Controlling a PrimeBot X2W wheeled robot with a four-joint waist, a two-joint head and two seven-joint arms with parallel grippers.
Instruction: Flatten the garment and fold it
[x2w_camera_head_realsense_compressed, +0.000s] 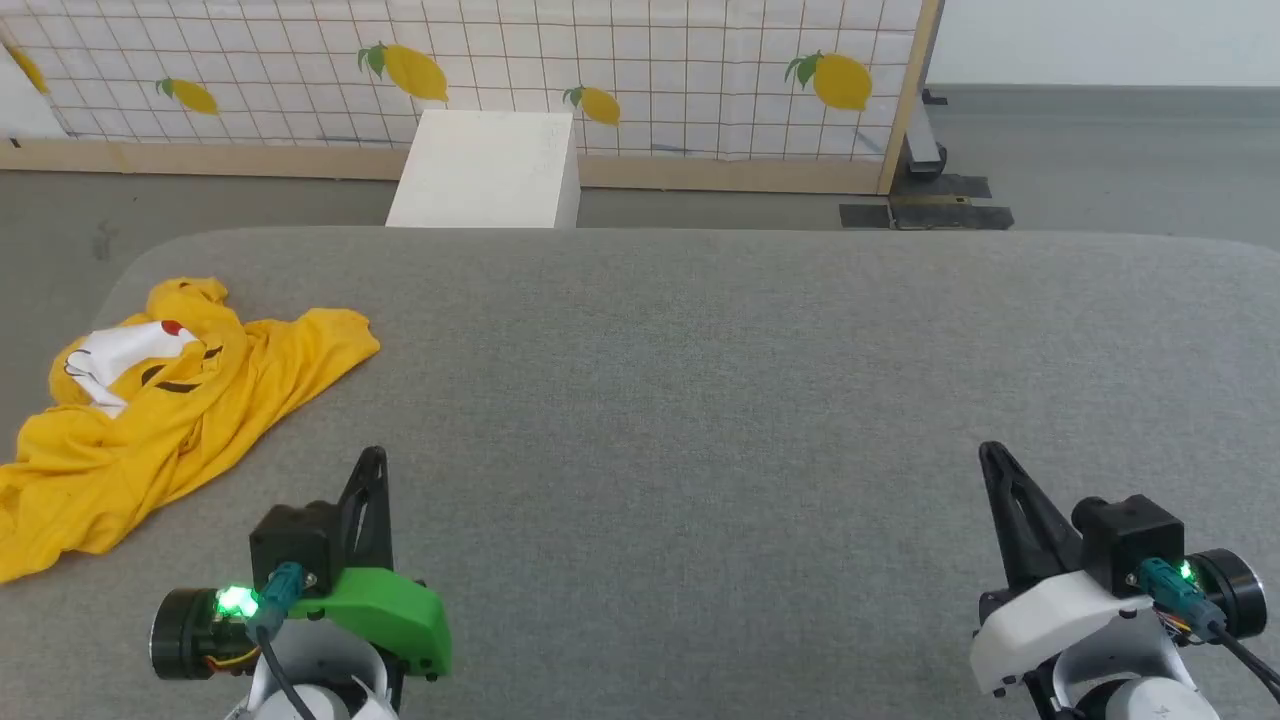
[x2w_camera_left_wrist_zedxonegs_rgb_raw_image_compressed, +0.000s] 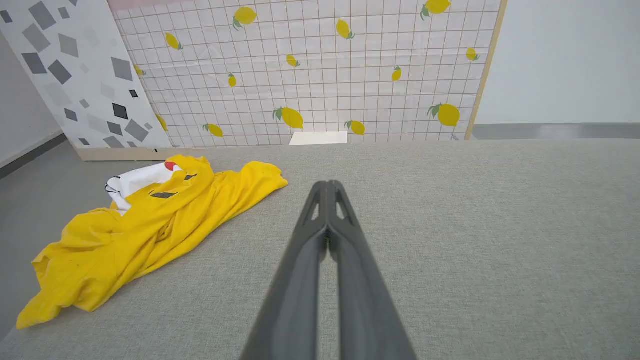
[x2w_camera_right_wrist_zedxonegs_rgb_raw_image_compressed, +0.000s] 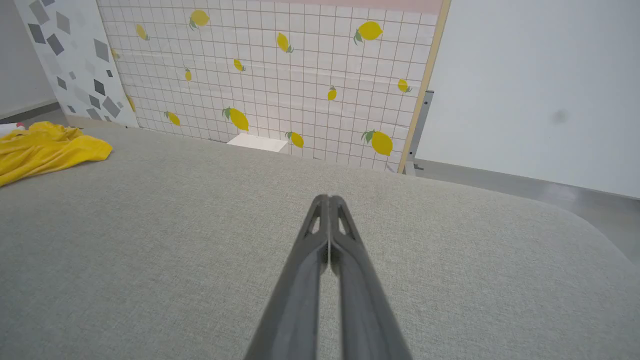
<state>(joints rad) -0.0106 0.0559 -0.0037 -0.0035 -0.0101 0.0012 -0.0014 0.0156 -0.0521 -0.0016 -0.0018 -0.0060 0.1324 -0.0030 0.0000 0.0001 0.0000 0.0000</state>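
Fingers (x2w_camera_left_wrist_zedxonegs_rgb_raw_image_compressed: 300, 280) of the left gripper (x2w_camera_left_wrist_zedxonegs_rgb_raw_image_compressed: 327, 185) are pressed together along their whole length, tips touching and pinching nothing. The right gripper (x2w_camera_right_wrist_zedxonegs_rgb_raw_image_compressed: 329, 197) stands the same way, its two dark fingers (x2w_camera_right_wrist_zedxonegs_rgb_raw_image_compressed: 360, 300) shut tight on each other with nothing between them. Both grippers hang over the near edge of the grey fabric-covered surface (x2w_camera_head_realsense_compressed: 700, 400), the left one toward the near left corner, the right one toward the near right corner, well apart, tips pointing at the far edge. A green housing (x2w_camera_head_realsense_compressed: 385, 605) sits behind the left gripper, a white one (x2w_camera_head_realsense_compressed: 1040, 615) behind the right.

The mustard-yellow T-shirt (x2w_camera_head_realsense_compressed: 170, 430) lies crumpled by the far left corner of the surface, stretched in a loose heap along the left edge toward the near side. Its far end is bunched up, and there a white patch (x2w_camera_head_realsense_compressed: 120, 350), a red dot (x2w_camera_head_realsense_compressed: 171, 327) and some black marks of the print face upward. Part of the cloth seems to lap over the left edge, though how far I cannot tell. It lies apart from the left gripper and well apart from the right one. The middle and right of the surface carry bare grey fabric.

Beyond the far edge a white block (x2w_camera_head_realsense_compressed: 490, 170) stands on the grey floor (x2w_camera_head_realsense_compressed: 1100, 160), in front of a tiled panel printed with lemons (x2w_camera_head_realsense_compressed: 650, 70). To that panel's left leans a white panel with grey angular flecks (x2w_camera_left_wrist_zedxonegs_rgb_raw_image_compressed: 75, 75).
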